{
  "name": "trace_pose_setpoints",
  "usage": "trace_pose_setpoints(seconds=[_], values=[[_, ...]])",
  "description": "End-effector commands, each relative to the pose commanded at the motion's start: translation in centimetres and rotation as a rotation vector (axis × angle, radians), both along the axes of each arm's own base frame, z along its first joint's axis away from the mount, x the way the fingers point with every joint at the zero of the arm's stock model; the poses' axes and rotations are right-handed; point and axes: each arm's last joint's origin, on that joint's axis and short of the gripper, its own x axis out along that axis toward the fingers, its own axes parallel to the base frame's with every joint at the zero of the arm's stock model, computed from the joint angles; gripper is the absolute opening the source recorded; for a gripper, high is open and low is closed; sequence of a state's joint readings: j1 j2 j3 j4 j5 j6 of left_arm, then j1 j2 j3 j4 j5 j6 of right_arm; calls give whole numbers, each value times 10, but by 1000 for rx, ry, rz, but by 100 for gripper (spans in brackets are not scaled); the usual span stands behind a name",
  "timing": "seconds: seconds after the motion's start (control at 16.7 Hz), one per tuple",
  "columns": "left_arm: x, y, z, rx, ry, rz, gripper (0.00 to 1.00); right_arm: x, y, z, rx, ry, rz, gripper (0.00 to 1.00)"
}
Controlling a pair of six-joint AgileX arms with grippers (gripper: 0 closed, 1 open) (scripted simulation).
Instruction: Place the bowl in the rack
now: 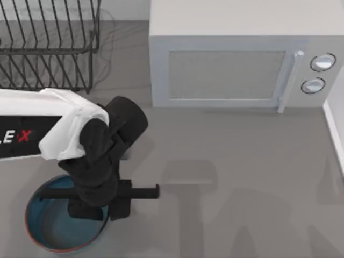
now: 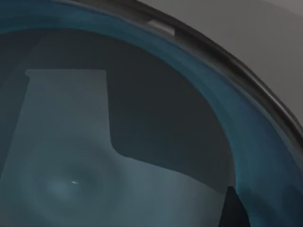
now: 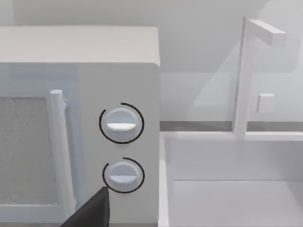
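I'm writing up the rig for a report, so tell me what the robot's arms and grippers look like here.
In the top view the left arm has a white boxy link with a black panel bearing white letters and a red X. Its wrist and the left gripper are matte black, with rounded housings and a thin black crossbar. Of the right gripper, a dark wedge-shaped tip appears in the right wrist view. No cables are visible.

Left arm shows partial lettering "LEX".
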State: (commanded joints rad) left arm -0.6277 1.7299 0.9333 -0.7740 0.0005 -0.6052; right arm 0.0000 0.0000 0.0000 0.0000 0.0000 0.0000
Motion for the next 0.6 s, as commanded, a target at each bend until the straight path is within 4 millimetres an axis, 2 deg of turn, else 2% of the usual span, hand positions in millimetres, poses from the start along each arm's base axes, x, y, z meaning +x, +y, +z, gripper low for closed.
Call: trace_pose_setpoints(seconds=[0.42,0.6], values=[[1,-1,4,-1,-2,-4,0,0,0,0,0,0,0,100],[8,-10,27,-4,-6,-14,0,0,0,0,0,0,0,100]])
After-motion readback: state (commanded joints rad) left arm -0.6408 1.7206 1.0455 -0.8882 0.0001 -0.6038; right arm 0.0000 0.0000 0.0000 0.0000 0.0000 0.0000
